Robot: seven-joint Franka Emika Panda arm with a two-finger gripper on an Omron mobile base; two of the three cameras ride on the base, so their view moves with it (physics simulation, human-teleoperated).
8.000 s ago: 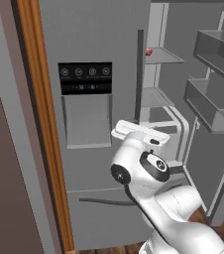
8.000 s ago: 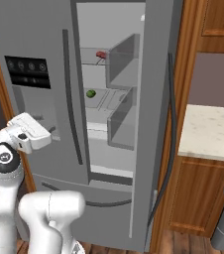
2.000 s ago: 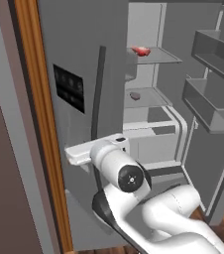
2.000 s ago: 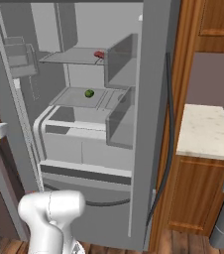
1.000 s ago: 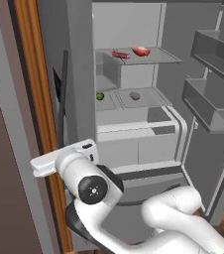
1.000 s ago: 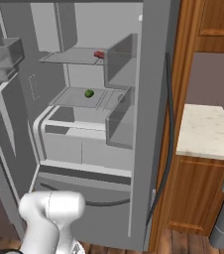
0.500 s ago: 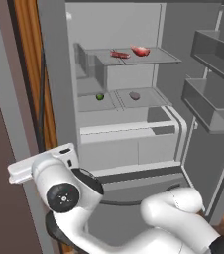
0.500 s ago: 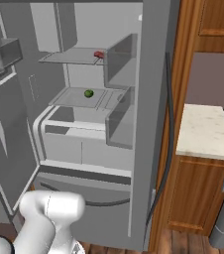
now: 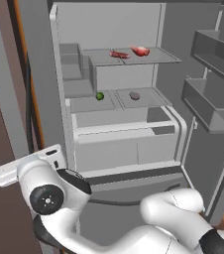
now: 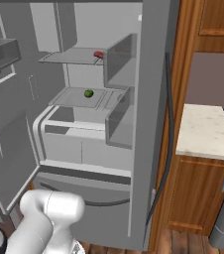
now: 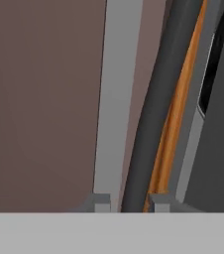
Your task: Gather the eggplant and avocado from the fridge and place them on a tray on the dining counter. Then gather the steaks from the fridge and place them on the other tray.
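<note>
1. Claw is open around the dark bar handle of the fridge; its two tips sit either side of the bar, which runs from 6 o'clock up toward 1 o'clock in the hand view.
2. Both fridge doors stand open.
3. On the middle shelf lies the avocado, a small dark item at its 3 o'clock.
4. Two steaks lie flat on the top shelf, long axes left-right.
5. Door bins hang at 3 o'clock.

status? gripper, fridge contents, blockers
Gripper open around left door handle, door swung wide. Avocado on middle shelf, steaks on top shelf, untouched. Nothing blocking the shelves.
</note>
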